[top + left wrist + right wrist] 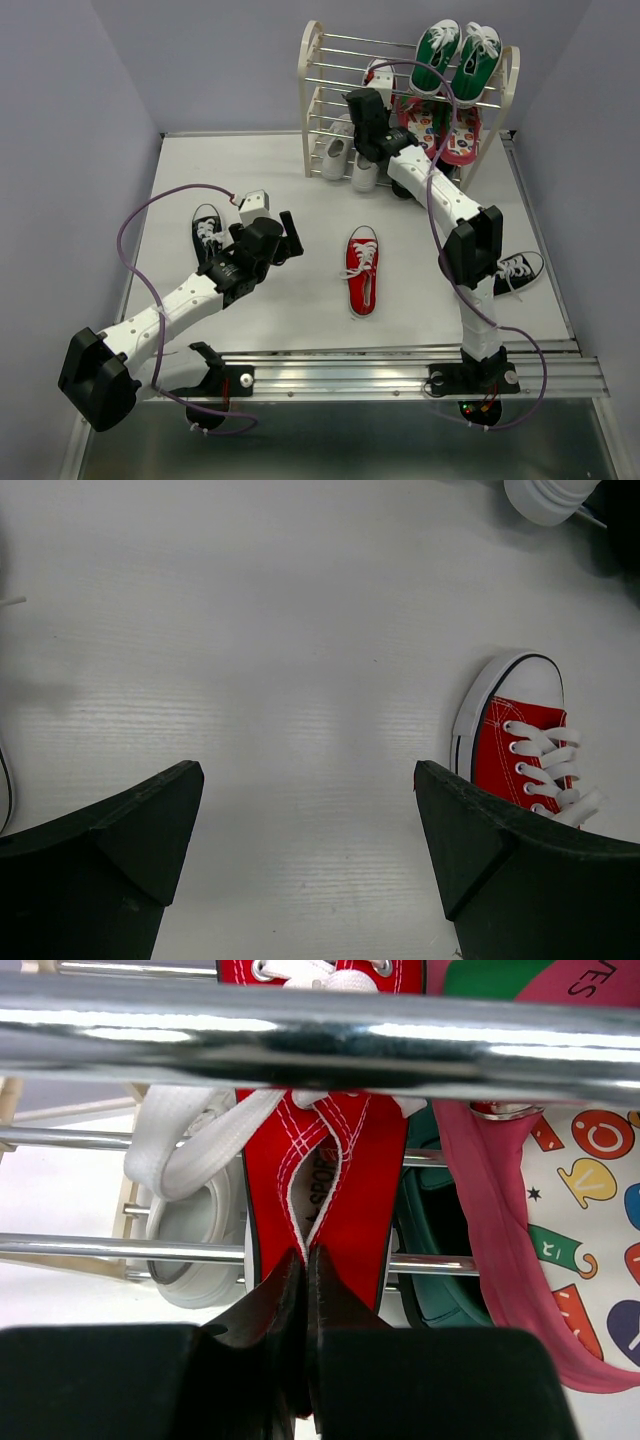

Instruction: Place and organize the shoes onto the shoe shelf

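Observation:
The shoe shelf stands at the back of the table. My right gripper reaches into its middle tier. In the right wrist view it is shut on the heel collar of a red sneaker that lies on the silver rods. The other red sneaker lies on the table's middle, toe toward the shelf. My left gripper is open and empty just left of it, and this sneaker shows in the left wrist view beside the right finger. White sneakers sit at the shelf's lower left.
A green pair sits on the top tier and a pink patterned pair on the middle right. One black sneaker lies at the table's left, another at the right near the right arm.

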Controlling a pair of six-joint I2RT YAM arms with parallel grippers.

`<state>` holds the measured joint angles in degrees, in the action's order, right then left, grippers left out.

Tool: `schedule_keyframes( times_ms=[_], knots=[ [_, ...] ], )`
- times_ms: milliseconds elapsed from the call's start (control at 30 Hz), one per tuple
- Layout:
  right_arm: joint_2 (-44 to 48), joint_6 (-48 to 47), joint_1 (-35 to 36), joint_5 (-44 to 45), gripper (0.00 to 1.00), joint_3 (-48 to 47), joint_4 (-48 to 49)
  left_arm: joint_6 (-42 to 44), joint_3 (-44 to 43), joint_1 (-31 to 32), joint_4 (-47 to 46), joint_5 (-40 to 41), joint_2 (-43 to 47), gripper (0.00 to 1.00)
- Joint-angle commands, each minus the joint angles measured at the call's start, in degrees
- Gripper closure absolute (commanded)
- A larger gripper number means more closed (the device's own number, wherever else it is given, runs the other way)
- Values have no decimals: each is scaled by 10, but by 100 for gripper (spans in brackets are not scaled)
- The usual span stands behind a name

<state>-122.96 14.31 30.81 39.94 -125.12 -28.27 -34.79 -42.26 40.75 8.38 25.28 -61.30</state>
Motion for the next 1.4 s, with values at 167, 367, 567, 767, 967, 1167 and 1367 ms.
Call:
schedule_keyframes(
  times_ms=[167, 367, 567, 767, 967, 1167, 1367],
  knots=[
    [5, 0, -9, 18, 87, -32, 96, 8, -18, -3, -17, 7, 1, 1],
    [6, 12, -9, 26, 72, -24, 97, 5, -16, -3, -15, 9, 5, 1],
    [11, 21, -9, 27, 64, -15, 98, 4, -15, -3, -13, 10, 6, 1],
    [34, 29, -9, 8, 48, 1, 101, 1, -19, -3, -8, 6, 11, 1],
    [90, 41, -9, -45, 23, 52, 115, -4, -20, -3, -5, -14, 21, 1],
    [188, 59, -9, -131, 0, 162, 117, 4, -15, -3, -10, -95, 32, 1],
    [327, 71, 4, -175, 0, 350, 117, -9, 0, 25, -15, -150, 43, 1]
  ],
)
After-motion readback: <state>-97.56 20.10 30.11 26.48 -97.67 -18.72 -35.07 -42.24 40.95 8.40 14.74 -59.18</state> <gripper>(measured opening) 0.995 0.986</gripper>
